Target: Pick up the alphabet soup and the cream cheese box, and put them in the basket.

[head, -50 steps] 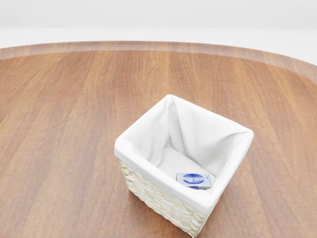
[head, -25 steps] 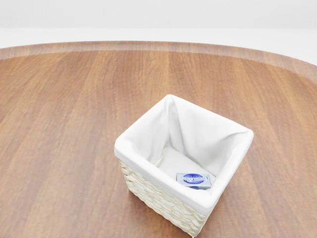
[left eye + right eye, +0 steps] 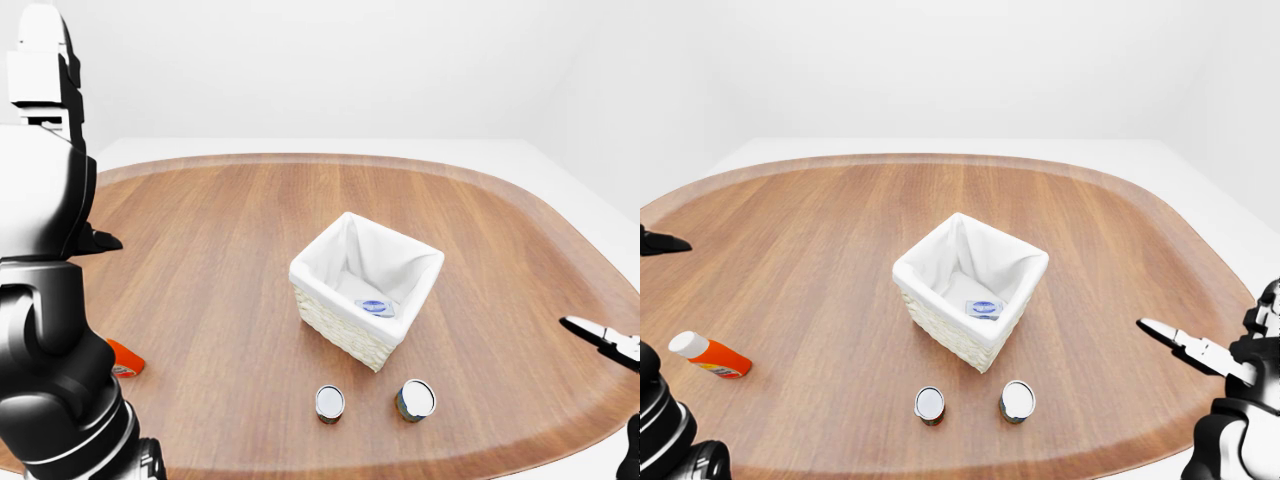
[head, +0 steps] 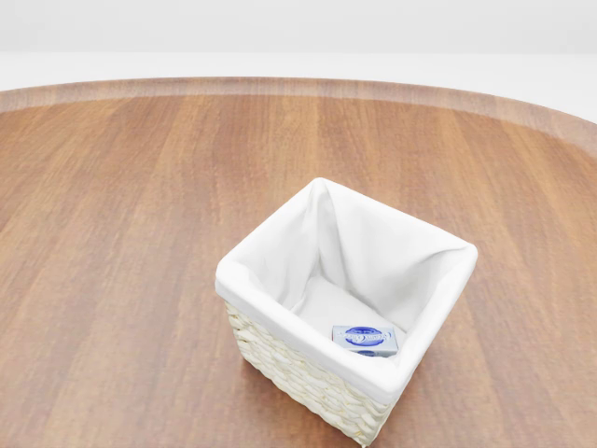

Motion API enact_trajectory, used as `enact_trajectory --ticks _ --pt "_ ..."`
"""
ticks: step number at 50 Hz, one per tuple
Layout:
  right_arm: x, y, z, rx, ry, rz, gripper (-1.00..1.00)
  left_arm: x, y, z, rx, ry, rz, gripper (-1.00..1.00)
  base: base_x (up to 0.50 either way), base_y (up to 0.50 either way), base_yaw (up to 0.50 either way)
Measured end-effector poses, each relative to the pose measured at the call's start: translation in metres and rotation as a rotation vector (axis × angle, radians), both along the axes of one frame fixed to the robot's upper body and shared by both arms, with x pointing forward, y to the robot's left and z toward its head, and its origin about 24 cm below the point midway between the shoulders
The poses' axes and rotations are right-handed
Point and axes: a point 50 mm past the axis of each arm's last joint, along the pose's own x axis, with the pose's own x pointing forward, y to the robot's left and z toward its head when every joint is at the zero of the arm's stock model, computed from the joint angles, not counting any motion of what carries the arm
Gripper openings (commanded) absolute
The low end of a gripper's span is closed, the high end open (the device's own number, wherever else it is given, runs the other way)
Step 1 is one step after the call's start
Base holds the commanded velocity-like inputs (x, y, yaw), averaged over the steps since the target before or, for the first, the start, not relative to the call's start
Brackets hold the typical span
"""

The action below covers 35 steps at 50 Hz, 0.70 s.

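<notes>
Staying put — cream cheese box point(image 4: 366, 340), basket point(image 4: 308, 373)

The head view looks steeply down from close range, filled by the basket point(image 4: 350, 308) and the wood of the table point(image 4: 121, 243), whose far edge runs along the top. The left-eye and right-eye views sit farther off and take in the whole table, the basket mid-frame and two cans point(image 3: 930, 404) below it. All three share the basket. The left arm point(image 3: 45, 300) crowds the left-eye view; the right hand point(image 3: 1185, 345) enters both eye views at right.
</notes>
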Motion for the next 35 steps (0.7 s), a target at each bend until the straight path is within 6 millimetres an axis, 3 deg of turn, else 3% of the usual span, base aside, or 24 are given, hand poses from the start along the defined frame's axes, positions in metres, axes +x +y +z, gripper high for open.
enact_trajectory --ticks 35 --pt "0.013 0.027 -0.058 0.065 0.264 0.184 1.00 0.001 0.000 0.000 -0.001 0.007 -0.005 1.00 0.00 0.00 0.00"
